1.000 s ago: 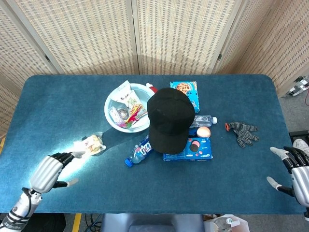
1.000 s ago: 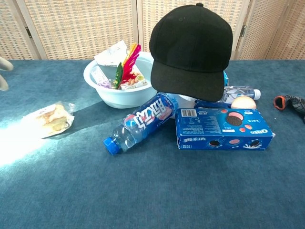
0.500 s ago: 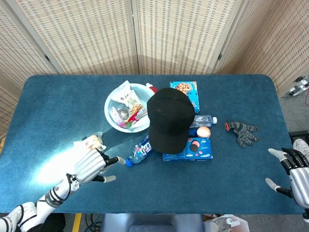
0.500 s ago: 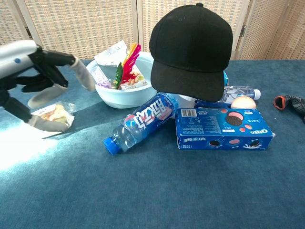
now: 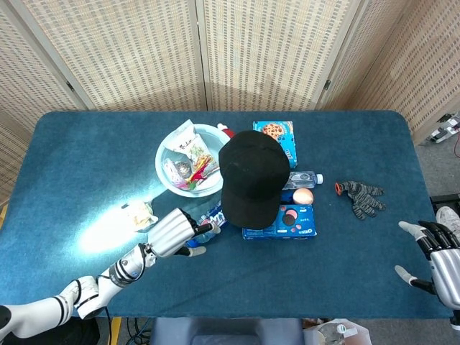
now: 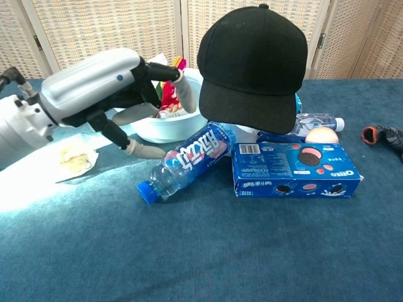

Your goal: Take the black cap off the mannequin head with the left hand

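Note:
The black cap (image 5: 251,177) (image 6: 254,65) sits on the mannequin head, which it hides, at the middle of the table. My left hand (image 5: 175,231) (image 6: 104,89) hovers open, fingers spread, to the left of the cap and above a lying water bottle (image 6: 184,163). It touches neither the cap nor the bottle. My right hand (image 5: 440,257) is open at the table's front right edge, far from the cap, and shows only in the head view.
A white bowl (image 5: 166,174) of snack packets stands behind my left hand. A blue Oreo box (image 6: 295,170) and a peach (image 6: 321,134) lie right of the cap. A wrapped snack (image 6: 72,158) lies at the left, a dark glove (image 5: 361,197) at the right.
My left hand has moved right and forward from the front left of the table to beside the cap, over the water bottle. The right hand has barely moved.

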You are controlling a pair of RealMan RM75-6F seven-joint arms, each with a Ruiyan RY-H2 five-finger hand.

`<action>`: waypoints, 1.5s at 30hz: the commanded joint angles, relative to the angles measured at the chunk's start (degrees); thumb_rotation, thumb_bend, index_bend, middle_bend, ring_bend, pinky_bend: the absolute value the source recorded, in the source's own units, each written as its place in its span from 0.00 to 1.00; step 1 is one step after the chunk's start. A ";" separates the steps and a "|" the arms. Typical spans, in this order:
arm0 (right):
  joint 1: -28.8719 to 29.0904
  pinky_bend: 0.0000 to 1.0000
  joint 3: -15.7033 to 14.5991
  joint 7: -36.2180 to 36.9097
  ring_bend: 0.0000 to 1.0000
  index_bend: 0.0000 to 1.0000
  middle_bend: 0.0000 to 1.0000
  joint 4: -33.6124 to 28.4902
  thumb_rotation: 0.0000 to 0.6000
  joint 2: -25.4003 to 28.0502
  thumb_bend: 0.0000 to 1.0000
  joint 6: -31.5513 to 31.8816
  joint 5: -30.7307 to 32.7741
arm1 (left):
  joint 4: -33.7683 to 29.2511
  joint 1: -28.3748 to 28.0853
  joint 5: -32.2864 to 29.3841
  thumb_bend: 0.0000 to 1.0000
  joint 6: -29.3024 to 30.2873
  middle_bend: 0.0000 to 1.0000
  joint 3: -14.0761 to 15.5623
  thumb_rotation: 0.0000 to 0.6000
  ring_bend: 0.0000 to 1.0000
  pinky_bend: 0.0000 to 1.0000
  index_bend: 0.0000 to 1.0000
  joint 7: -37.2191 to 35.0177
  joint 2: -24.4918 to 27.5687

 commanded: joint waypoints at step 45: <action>-1.29 0.19 0.30 3.60 0.17 0.23 0.29 3.03 1.00 -0.16 0.13 0.72 1.77 | 21.42 -13.05 -11.79 0.16 0.02 0.98 -2.70 1.00 0.98 1.00 0.49 1.95 -19.53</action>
